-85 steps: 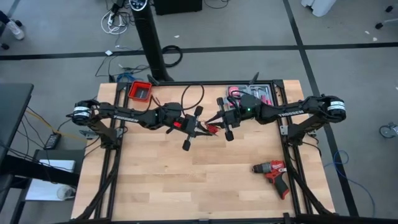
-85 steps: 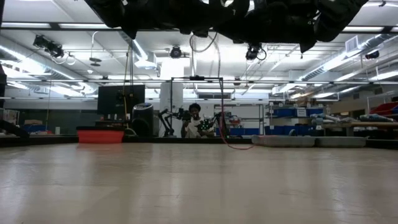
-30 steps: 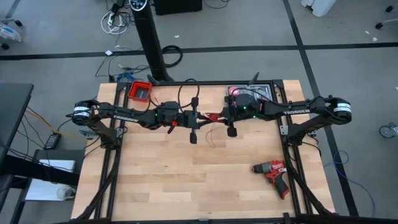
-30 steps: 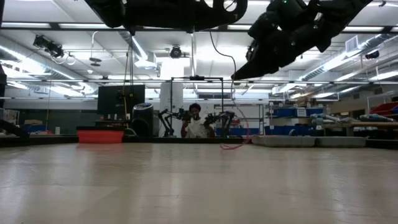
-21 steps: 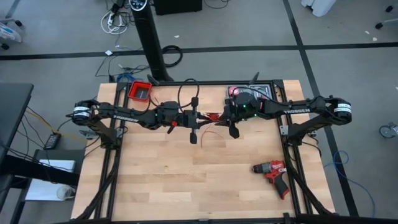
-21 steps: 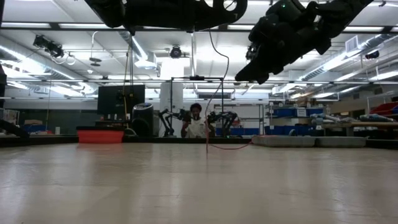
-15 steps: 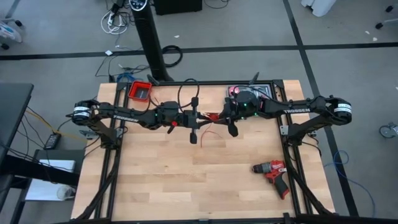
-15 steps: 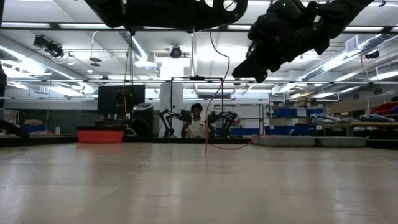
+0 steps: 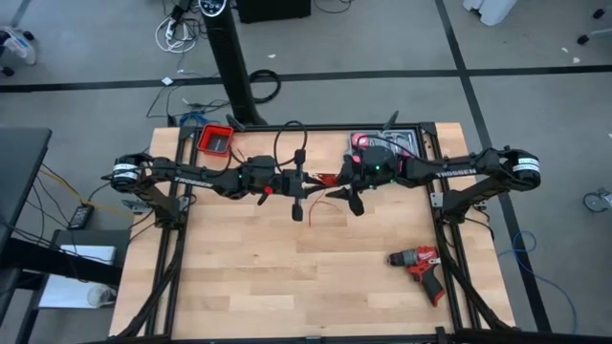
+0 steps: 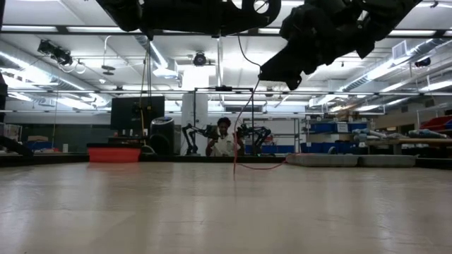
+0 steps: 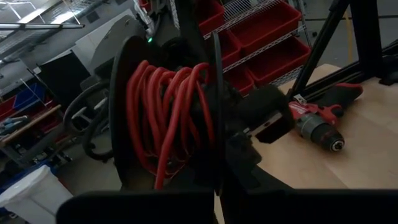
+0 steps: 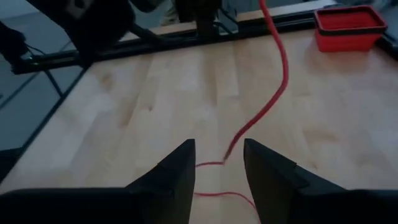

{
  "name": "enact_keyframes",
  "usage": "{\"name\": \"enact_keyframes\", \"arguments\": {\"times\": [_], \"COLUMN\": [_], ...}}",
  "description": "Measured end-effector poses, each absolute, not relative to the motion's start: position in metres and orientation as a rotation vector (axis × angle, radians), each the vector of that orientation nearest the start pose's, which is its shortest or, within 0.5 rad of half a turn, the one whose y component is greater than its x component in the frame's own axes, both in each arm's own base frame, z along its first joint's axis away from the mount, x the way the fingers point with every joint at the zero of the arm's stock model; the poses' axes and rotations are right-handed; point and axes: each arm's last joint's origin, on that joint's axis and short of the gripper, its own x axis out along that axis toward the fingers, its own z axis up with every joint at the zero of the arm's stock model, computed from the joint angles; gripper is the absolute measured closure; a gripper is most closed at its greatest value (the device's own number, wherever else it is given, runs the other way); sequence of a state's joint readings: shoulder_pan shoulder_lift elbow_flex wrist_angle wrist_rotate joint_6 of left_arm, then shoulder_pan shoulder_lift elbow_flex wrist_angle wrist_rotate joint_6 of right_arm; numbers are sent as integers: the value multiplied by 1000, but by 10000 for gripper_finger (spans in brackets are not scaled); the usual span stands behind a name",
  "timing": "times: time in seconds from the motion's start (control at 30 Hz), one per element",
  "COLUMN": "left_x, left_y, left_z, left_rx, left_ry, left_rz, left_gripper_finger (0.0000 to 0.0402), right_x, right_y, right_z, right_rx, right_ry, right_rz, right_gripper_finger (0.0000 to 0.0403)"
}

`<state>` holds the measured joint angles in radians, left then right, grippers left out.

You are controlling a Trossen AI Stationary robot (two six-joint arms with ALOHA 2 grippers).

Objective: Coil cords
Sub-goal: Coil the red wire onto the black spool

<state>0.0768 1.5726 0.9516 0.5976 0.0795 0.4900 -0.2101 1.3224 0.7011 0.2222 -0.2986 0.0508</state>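
red cords partly coiled, tail on table

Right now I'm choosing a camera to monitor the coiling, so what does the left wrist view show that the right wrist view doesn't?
Only the left wrist view shows the wound red coil clamped in the shut left gripper, and the drill on the table. Only the right wrist view shows the loose red tail below the open, empty right gripper, plus the red bin. Both show the cord and the wooden table.
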Motion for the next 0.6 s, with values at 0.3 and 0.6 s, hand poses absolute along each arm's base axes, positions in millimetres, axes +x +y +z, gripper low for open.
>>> {"name": "enact_keyframes", "arguments": {"times": [0.3,0.6], "left_x": [350,350], "left_y": [25,25], "left_z": [272,272], "left_rx": [488,488], "left_ry": [21,20], "left_rz": [-8,-8], "left_gripper_finger": [396,396], "right_x": [276,275], "right_y": [-47,-49], "right_z": [232,232], "right_rx": [113,106], "right_ry": [353,354], "right_rz": [-46,-110], "right_gripper_finger": [271,282]}}
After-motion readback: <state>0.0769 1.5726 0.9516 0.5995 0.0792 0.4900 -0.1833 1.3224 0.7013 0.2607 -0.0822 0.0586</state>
